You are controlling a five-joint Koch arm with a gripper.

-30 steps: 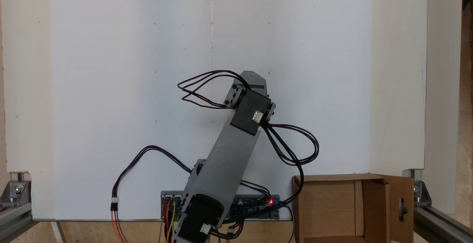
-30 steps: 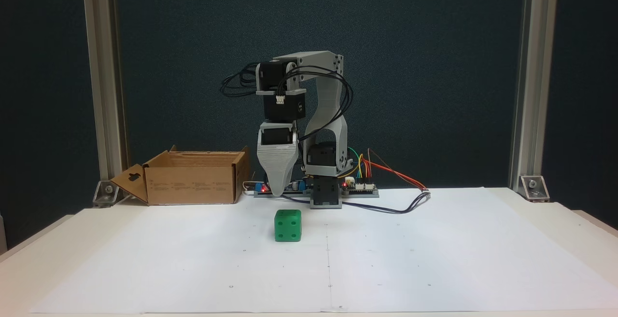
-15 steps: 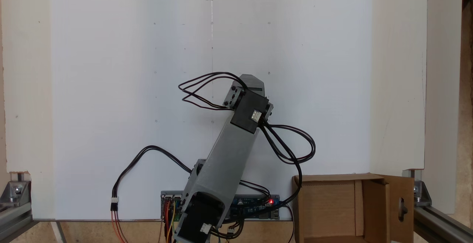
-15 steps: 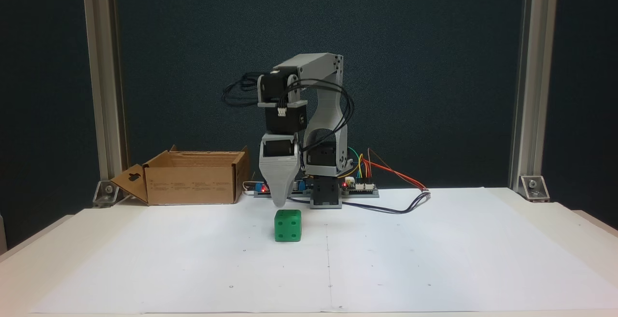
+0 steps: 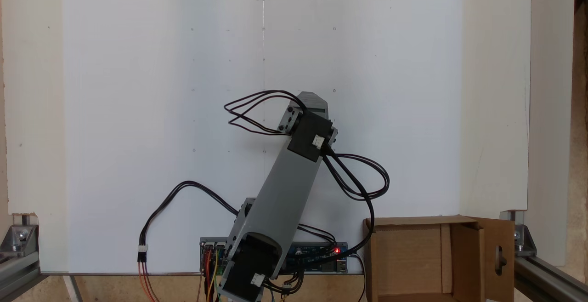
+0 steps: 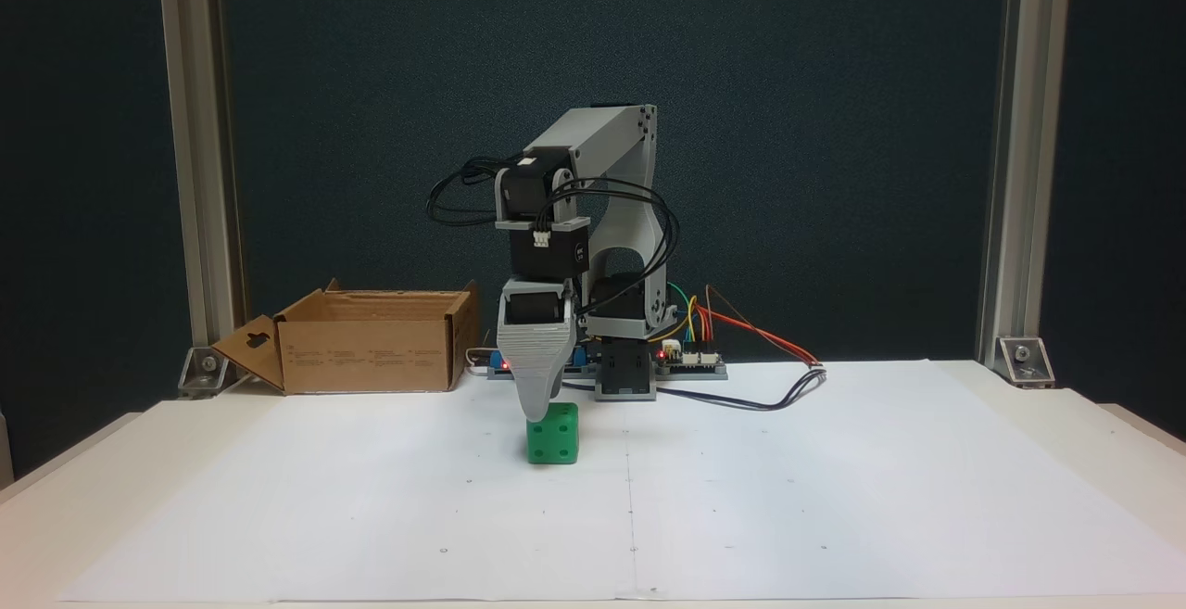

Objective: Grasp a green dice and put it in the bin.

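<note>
My gripper hangs tip-down against the top left corner of the green dice; I see just one grey jaw, so I cannot tell its spread. The dice sits on white paper, the bin well apart to its left.

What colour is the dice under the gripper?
Bright green all over, the pips too. The dice shows best in the fixed view that faces the arm.

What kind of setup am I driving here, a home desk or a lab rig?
Likely a lab test rig: aluminium frame posts, white paper marked with dots covering the table, bare control boards with loose wiring behind the arm.
</note>
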